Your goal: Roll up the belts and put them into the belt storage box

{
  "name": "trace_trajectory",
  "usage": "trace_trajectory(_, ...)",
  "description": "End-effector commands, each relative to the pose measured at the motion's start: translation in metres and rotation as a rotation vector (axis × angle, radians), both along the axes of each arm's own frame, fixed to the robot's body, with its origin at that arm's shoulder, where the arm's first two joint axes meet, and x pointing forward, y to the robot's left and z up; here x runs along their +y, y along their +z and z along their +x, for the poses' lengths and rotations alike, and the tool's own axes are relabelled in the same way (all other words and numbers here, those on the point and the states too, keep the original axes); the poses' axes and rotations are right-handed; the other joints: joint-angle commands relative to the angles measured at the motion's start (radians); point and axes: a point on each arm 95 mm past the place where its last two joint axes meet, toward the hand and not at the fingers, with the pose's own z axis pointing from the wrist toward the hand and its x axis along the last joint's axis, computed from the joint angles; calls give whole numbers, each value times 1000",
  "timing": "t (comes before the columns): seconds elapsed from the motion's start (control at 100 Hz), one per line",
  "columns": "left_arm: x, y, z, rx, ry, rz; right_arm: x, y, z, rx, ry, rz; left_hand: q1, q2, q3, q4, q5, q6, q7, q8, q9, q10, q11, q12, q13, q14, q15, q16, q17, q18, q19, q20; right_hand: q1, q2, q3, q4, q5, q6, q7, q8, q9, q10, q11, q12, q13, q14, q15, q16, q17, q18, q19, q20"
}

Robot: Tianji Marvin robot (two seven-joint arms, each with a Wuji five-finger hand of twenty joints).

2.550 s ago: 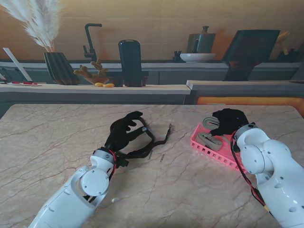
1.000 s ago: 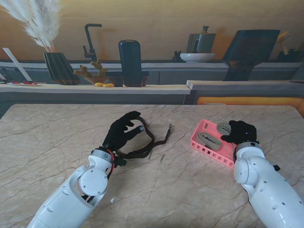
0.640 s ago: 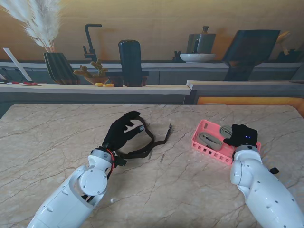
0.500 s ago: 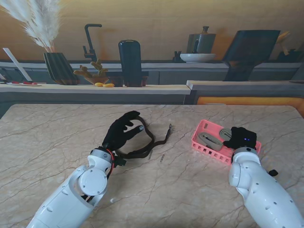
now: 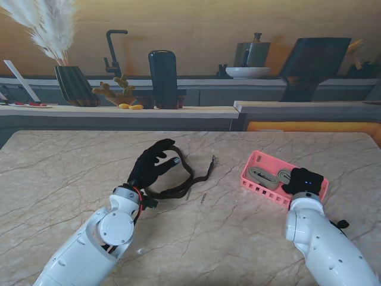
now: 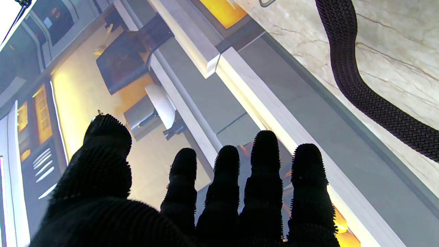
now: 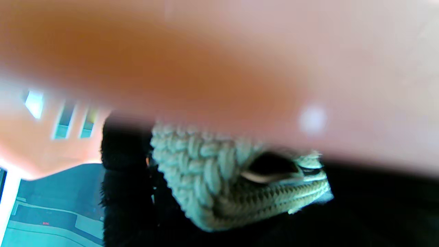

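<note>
Belts are the job here: a long dark brown woven webbing belt (image 5: 178, 179) lies in a loose loop on the marble-patterned bench (image 5: 71, 167), at about ten o'clock from the pink slotted plastic belt storage box (image 5: 262, 187) that sits at three o'clock on the bench. It looks light, limp and rough-textured, so it should fold and slump rather than hold a curve; I judge the free end near the buckle the best place to start a roll. The left hand (image 5: 152, 167) is held up above the loop, fingers (image 6: 264, 161) spread and holding nothing. The right hand (image 5: 305, 180) sits at the box's near right corner, closed around a pale grey-green rolled woven belt (image 7: 219, 175). Another grey belt (image 5: 262, 177) lies inside. Compared with earlier, the right hand has drawn back toward me across the box; the left is unchanged.
</note>
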Motion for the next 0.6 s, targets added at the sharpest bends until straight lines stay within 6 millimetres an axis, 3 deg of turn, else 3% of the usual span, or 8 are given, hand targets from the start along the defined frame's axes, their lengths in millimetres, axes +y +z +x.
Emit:
trace_trajectory(0.0, -1, 0, -3, -2, -1, -6, 4, -1, -2, 3, 10, 8, 21, 37, -21, 44, 17, -22, -35, 10, 1, -12, -20, -6, 15, 3, 11, 11, 0, 2, 1, 17, 115, 236, 128, 58, 81, -70, 6, 23, -17, 78, -4, -13, 48, 20, -47, -34, 30, 44, 52, -35)
trace_trajectory(0.12, -1, 0, -2, 0, -1, -6, 3, 2, -5, -10, 25, -4, 21, 37, -22, 44, 18, -21, -35, 10, 2, -15, -20, -6, 14, 6, 10, 11, -1, 3, 1, 17, 33, 175, 166, 79, 67, -42, -56, 46, -62, 91, -25, -28, 26, 39, -131, -78, 13, 68, -3, -99)
trace_trajectory(0.22, -1, 0, -2, 1, -1, -7, 2, 6, -7, -17, 44, 1, 22, 37, -23, 44, 19, -21, -36, 10, 2, -13, -20, -6, 14, 4, 11, 11, -1, 2, 1, 17, -74, 130, 231, 114, 51, -6, -210, 122, -141, 103, -48, -38, -39, 58, -196, -97, -42, 71, -46, -148)
trace_trajectory(0.31, -1, 0, -2, -1, 1, -8, 2, 10, -9, -20, 64, 1, 23, 38, -23, 44, 20, -21, -35, 10, 2, -13, -20, -6, 14, 3, 11, 11, -1, 2, 1, 17, -130, 106, 266, 175, 21, 17, -373, 286, -214, 113, -66, -46, -97, 72, -236, -104, -84, 68, -68, -157)
trace_trajectory(0.47, -1, 0, -2, -3, 3, -10, 2, 15, -13, -11, 92, -28, 24, 39, -24, 44, 21, -23, -34, 11, 2, -15, -19, -5, 16, 2, 13, 12, 1, 1, 2, 17, -141, -15, 306, 169, -44, 44, -426, 293, -301, 128, -90, -53, -183, 86, -272, -112, -130, 71, -81, -151)
trace_trajectory(0.59, -1, 0, -2, -2, 2, -10, 2, 17, -15, 16, 96, -78, 24, 40, -24, 44, 21, -23, -33, 12, 1, -16, -19, -5, 15, 2, 13, 12, 1, 1, 2, 17, -159, -53, 295, 159, -130, 51, -471, 308, -407, 130, -102, -52, -305, 82, -279, -97, -203, 59, -85, -122)
